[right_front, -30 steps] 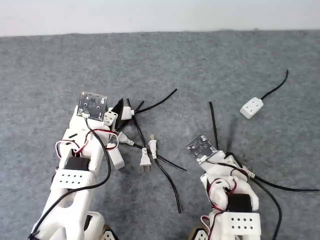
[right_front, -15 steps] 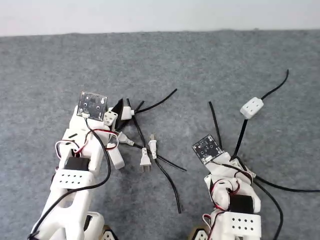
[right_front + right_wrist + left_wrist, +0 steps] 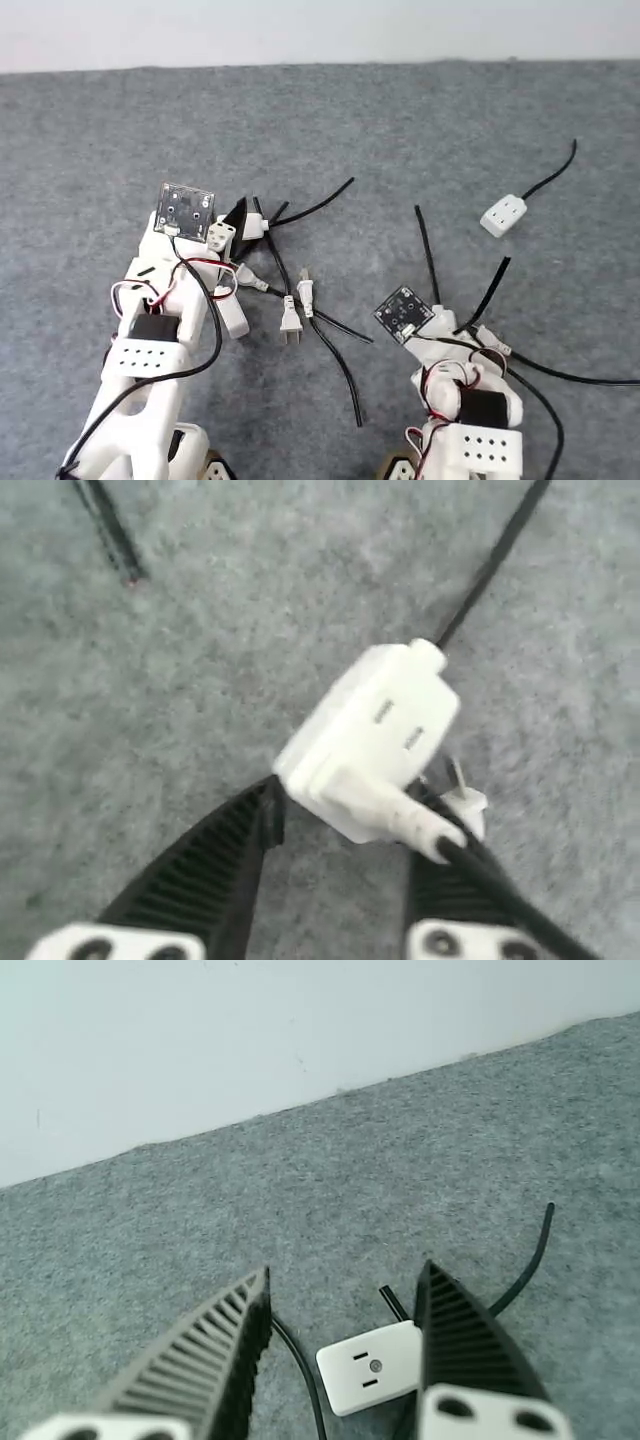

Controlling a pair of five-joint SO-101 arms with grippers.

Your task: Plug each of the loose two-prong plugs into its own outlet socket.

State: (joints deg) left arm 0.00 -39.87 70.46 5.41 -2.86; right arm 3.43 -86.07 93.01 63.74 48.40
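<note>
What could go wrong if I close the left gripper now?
The socket only looks to be between the left gripper's fingers; it lies on the table beyond them, so closing now would not reach it. The two loose plugs lie side by side, cords running opposite ways, so lifting one might drag the other.

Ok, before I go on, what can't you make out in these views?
Right wrist view: whether the right gripper grips the plug or the socket; blurred.
High view: that socket, hidden under the right arm's camera board.
Left wrist view: the edge of the second socket; one finger covers it.
</note>
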